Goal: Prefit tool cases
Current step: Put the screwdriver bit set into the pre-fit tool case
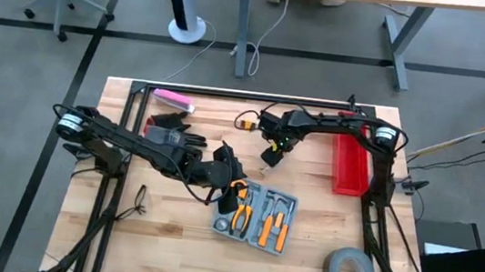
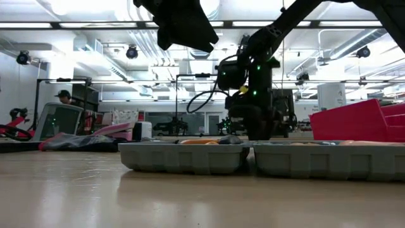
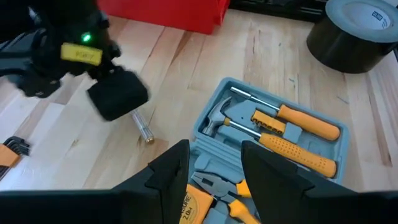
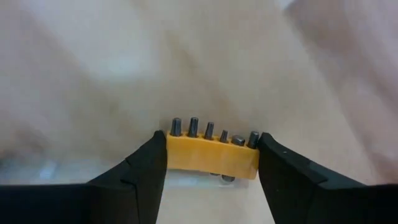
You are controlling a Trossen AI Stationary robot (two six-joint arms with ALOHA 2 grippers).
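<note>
Two black fingers (image 4: 155, 165) of the right end effector (image 1: 270, 155) are sitting on each side of a yellow bit holder (image 4: 211, 155), pinching it by its ends, with the little metal bits poking up in a row. That end effector is hanging above the tabletop (image 1: 165, 255), near the far middle. The case (image 1: 255, 214) is lying open and flat nearer the front, so it is waiting toward the front edge from the holder. Its long side is running across the tabletop, tilted a little, and the orange tools inside are lying across it. The left end effector (image 1: 227, 173) is hovering right over the case's left end, so it is much nearer. Its fingers are standing partly apart and holding nothing. I think the holder is needing to travel frontward and down into a slot.
</note>
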